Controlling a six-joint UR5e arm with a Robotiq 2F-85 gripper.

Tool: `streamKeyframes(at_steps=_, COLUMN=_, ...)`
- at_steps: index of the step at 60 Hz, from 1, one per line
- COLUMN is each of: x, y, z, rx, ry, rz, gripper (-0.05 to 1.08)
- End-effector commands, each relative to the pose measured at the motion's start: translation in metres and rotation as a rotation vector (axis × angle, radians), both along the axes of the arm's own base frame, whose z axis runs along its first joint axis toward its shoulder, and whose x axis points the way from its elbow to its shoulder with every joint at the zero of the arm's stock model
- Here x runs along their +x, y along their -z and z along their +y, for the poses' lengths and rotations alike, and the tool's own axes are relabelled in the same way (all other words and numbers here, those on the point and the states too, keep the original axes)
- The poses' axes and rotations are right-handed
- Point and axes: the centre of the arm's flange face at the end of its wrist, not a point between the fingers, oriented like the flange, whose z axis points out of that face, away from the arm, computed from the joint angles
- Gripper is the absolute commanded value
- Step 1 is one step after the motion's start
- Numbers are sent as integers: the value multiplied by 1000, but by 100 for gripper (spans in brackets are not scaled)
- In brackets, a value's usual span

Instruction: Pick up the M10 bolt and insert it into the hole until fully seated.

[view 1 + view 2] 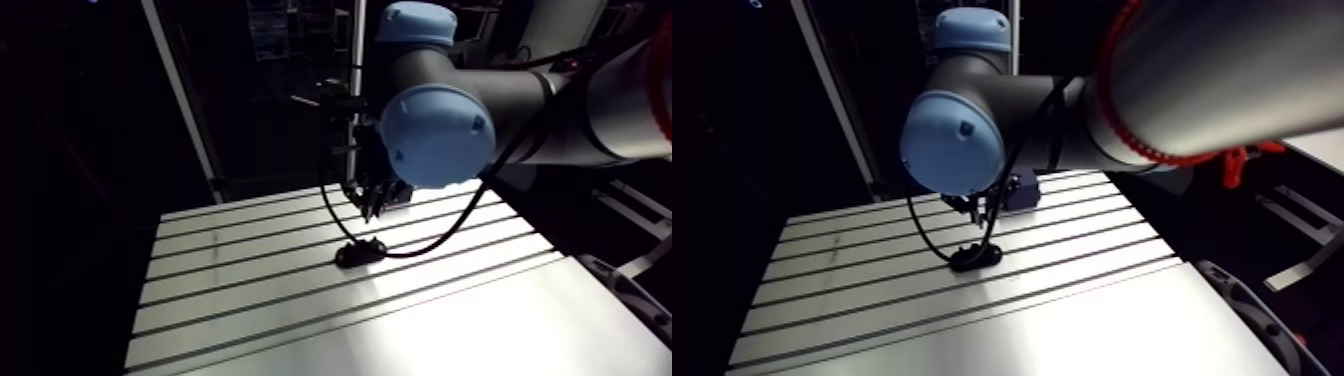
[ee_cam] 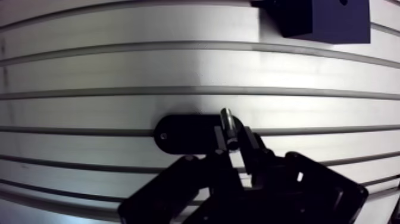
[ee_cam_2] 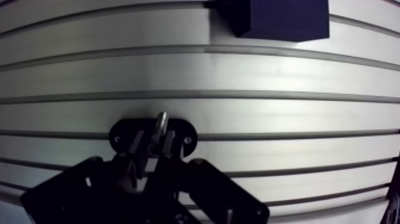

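M10 bolt (image 2: 227, 123) is being clamped between the fingers of the gripper (image 2: 232, 142). It is being seen as a short, shiny grey metal cylinder, slightly tilted, over the black oval plate (image 2: 181, 134) on the slotted table (image 2: 119, 71). Its lower end is sticking out past the fingertips, but contact with the plate cannot be told.

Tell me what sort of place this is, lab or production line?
Most likely a robotics lab test bench, not a line: a slotted aluminium table, one black oval fixture plate lying on it, and the end effector shut on a single bolt by that plate.
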Motion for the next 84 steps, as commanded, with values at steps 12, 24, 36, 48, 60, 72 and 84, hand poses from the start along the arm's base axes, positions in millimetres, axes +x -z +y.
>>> streamKeyframes(at_steps=12, x=-26, y=-62, z=11, rx=-1, ry=37, rz=-31, gripper=107)
streamKeyframes(at_steps=24, x=-41, y=-93, z=16, rx=-11, ry=55, rz=-66, gripper=107)
streamKeyframes(at_steps=36, x=-56, y=-121, z=23, rx=-13, ry=65, rz=-137, gripper=108)
streamKeyframes(at_steps=48, x=-72, y=-127, z=31, rx=-20, ry=68, rz=-222, gripper=108)
streamKeyframes(at_steps=60, x=-85, y=-123, z=37, rx=-27, ry=70, rz=-272, gripper=108)
streamKeyframes(at_steps=72, x=-107, y=-125, z=44, rx=-33, ry=94, rz=-285, gripper=108)
streamKeyframes(at_steps=84, x=-129, y=-127, z=51, rx=-36, ry=112, rz=-304, gripper=108)
